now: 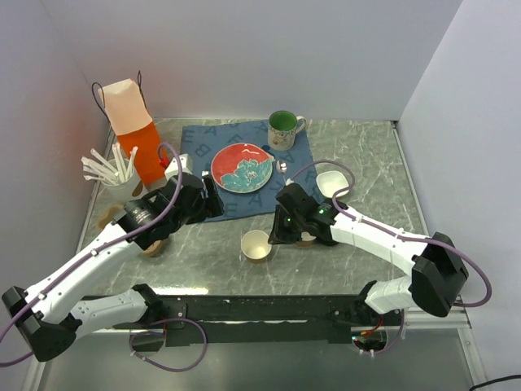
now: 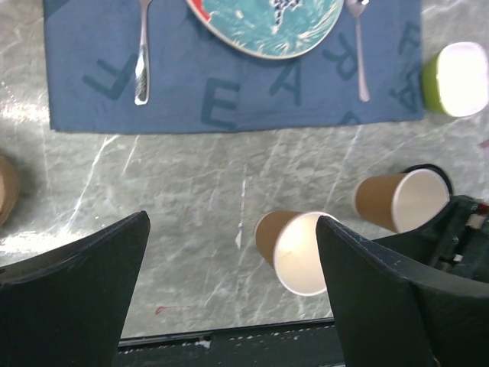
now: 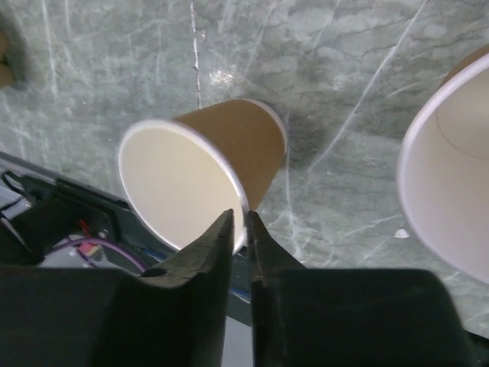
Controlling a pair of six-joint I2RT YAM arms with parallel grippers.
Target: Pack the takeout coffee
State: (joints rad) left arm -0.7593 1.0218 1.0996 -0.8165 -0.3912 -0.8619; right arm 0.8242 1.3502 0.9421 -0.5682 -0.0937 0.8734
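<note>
No cup with a black lid shows in any view. A lidless tan paper cup stands at the front middle; it also shows in the left wrist view and the right wrist view. My right gripper is shut on this cup's rim, one finger inside and one outside. A second lidless cup stands just right of it, under my right arm, with something black behind it. My left gripper is open and empty above the bare table, left of the cups.
An orange and pink paper bag stands at the back left beside a cup of white sticks. A blue placemat holds a red and teal plate, cutlery and a green mug. A small white bowl sits right of it.
</note>
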